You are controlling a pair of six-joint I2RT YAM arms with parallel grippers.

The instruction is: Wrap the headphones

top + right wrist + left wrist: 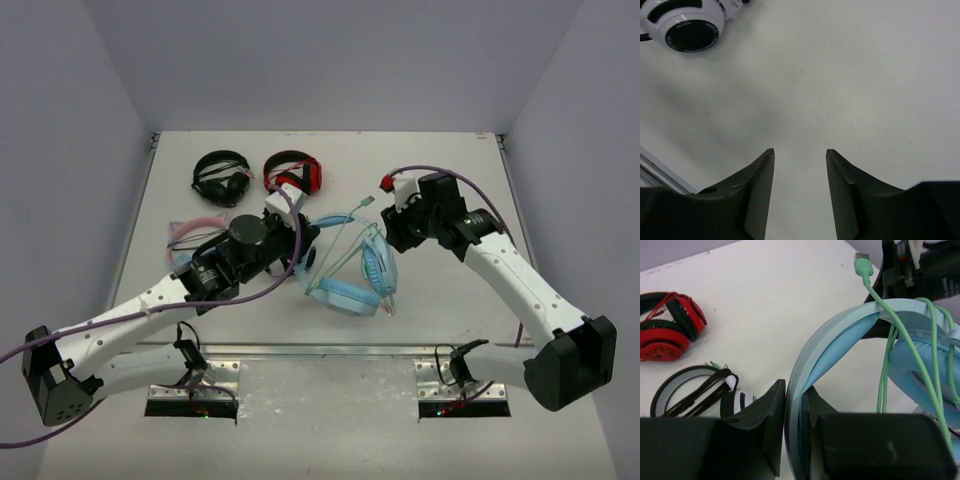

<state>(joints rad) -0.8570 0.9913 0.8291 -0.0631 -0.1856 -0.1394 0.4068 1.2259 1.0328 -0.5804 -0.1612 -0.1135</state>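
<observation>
The light-blue headphones (350, 270) are held up above the table's middle, with the thin pale green cable (345, 240) looped loosely over the band and cups. The cable's plug (369, 201) points to the far side. My left gripper (297, 240) is shut on the padded headband (840, 325), which runs up between its two fingers in the left wrist view. The cable (888, 360) hangs across the band and the right cup (925, 370) there, and the plug (863, 263) sits at the top. My right gripper (393, 232) is open and empty just right of the headphones, over bare table (800, 152).
Black headphones (222, 178) and red headphones (292, 175) lie at the far left. A pink cat-ear pair (192, 232) is partly under my left arm. A white-and-black ear cup (690, 25) shows at the right wrist view's top left, and the table edge (652, 162) at its lower left.
</observation>
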